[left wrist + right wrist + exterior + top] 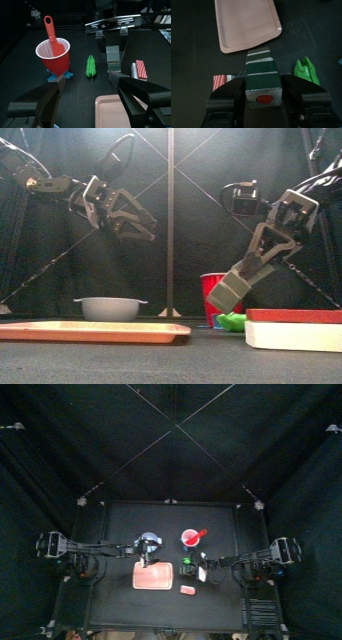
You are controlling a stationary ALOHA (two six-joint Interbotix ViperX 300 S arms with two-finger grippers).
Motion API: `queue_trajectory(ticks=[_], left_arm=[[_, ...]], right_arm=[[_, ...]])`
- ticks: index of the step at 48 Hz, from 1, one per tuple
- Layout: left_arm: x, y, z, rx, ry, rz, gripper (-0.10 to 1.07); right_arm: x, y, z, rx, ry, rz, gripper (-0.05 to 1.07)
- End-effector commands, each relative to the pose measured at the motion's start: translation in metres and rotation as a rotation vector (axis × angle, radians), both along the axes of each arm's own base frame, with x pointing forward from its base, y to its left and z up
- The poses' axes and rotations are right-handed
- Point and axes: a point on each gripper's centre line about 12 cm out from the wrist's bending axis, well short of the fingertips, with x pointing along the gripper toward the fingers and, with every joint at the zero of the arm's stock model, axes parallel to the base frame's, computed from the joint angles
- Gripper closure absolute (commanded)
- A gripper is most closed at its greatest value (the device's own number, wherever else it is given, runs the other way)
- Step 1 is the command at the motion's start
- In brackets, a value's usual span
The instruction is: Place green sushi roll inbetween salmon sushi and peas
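Left hand (90,82): you have it raised over the left side of the counter (120,519). Its jaws stand wide apart and hold nothing.

Right hand (262,84): closed on the green sushi roll (261,67). The two jaws press its sides, and the end with the red centre faces the wrist camera. From the front, this hand (234,288) hangs low, just in front of the red cup (214,296). Whether the roll touches the counter, you cannot tell from these views.

Position of the roll: in the right wrist view the peas (306,70), a bright green pod, lie just beside it on one side. The salmon sushi (221,81), a small red-and-white striped piece, lies near it on the other side. The roll sits over the gap between them, apart from both. The left wrist view agrees: the pod (91,66) and the salmon piece (139,69) lie on the counter with the right arm coming down between them.

Other items: the pink tray (152,576) lies flat near the middle of the counter, beyond the tip of the roll. The red cup holds a red spoon (52,34) and stands upright on a blue piece (59,76). A grey bowl (110,308) stands to the cup's left
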Motion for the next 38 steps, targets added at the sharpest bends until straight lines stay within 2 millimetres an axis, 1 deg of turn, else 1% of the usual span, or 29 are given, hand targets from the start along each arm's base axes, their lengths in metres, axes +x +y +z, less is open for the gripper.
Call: queue_trajectory(ticks=[1, 7, 17, 21, 32, 38], left_arm=[[0.002, 0.002, 0.007, 0.006, -0.027, 0.004, -0.06], [0.002, 0.003, 0.007, 0.005, -0.027, 0.008, -0.06], [0.001, 0.003, 0.007, 0.004, -0.026, 0.006, -0.06], [0.001, 0.003, 0.007, 0.003, -0.026, 0.009, -0.06], [0.001, 0.004, 0.007, 0.004, -0.026, 0.009, -0.06], [0.001, 0.004, 0.007, 0.005, -0.027, 0.011, -0.06]], right_arm=[[0.006, -0.001, 0.005, 0.001, -0.014, -0.004, 0.32], [0.007, -0.002, -0.001, -0.005, 0.034, -0.012, 0.32], [0.010, -0.003, -0.002, -0.011, 0.069, -0.018, 0.30], [0.009, -0.003, -0.004, -0.014, 0.085, -0.021, 0.26], [0.006, -0.002, -0.006, -0.007, 0.121, -0.032, 0.10], [0.005, -0.001, -0.007, -0.008, 0.130, -0.029, 0.06]])
